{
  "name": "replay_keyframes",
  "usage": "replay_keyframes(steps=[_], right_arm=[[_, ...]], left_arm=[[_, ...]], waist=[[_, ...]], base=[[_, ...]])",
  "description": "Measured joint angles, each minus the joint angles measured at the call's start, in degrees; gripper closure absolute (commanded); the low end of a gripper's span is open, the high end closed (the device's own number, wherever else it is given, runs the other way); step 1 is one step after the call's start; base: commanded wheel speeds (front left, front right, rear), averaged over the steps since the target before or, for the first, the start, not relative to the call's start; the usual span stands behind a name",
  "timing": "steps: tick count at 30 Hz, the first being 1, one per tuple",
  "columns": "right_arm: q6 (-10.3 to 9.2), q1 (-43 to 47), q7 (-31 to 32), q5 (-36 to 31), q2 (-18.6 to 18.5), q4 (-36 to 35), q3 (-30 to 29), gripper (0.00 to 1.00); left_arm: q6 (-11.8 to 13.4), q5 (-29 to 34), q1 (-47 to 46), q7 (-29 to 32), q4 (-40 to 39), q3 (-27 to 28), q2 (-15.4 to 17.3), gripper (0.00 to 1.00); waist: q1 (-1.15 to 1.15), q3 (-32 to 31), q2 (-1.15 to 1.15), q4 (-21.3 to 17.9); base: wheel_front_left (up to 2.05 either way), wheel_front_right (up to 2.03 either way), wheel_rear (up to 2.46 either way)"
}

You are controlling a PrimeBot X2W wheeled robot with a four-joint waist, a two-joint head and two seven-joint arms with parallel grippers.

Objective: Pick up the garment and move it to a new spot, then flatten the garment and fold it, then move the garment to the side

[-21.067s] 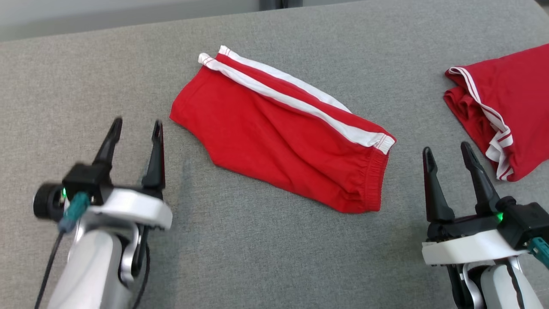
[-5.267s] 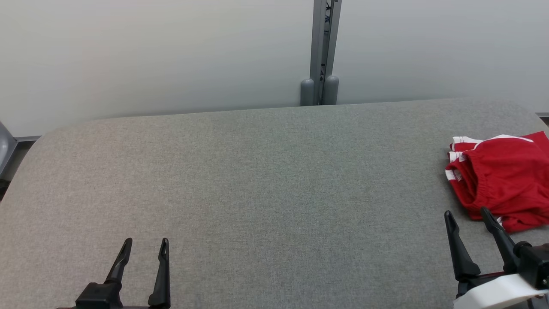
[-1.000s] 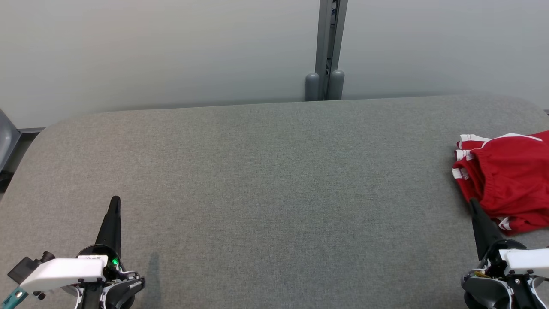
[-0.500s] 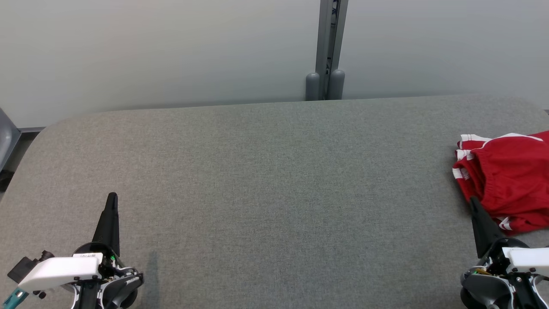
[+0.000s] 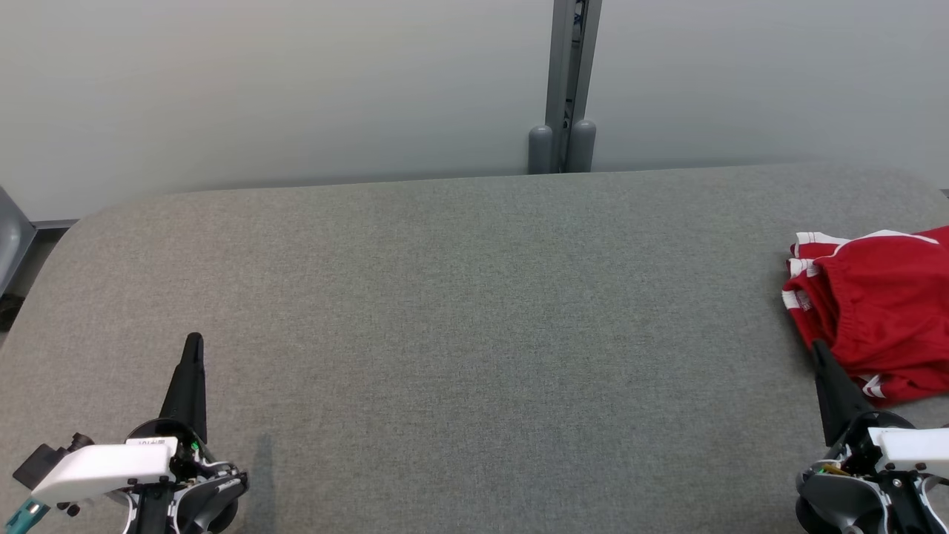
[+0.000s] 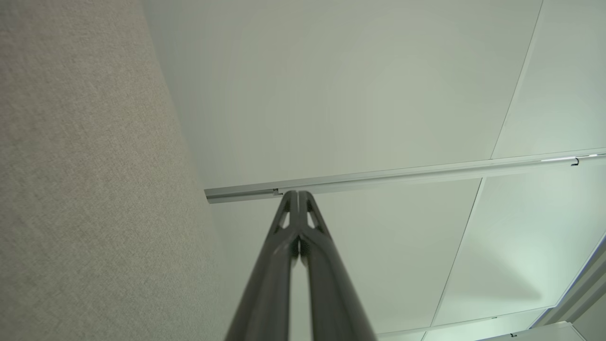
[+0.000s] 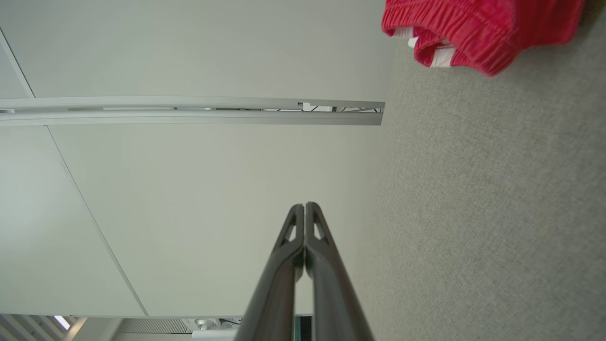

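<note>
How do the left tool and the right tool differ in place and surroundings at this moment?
The left tool stands at the near left of the table, bare grey cloth around it; the right tool stands at the near right, its tip close to the red garment but apart from it. In its own wrist view the left tool has the table on the left, the right tool on the right. Both are shut, holding nothing.

Table [image 5: 460, 319] lies open except the garment [image 5: 886, 311] heaped at right.
</note>
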Motion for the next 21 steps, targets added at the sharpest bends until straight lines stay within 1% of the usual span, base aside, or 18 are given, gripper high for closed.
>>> replay_keyframes(steps=[21], right_arm=[[0.01,0.0,0.1,-0.1,0.1,0.0,-0.2,1.0]], left_arm=[[0.0,0.1,0.0,0.3,0.0,0.2,-0.2,1.0]], waist=[[0.0,0.0,0.0,0.0]], base=[[0.0,0.0,0.0]])
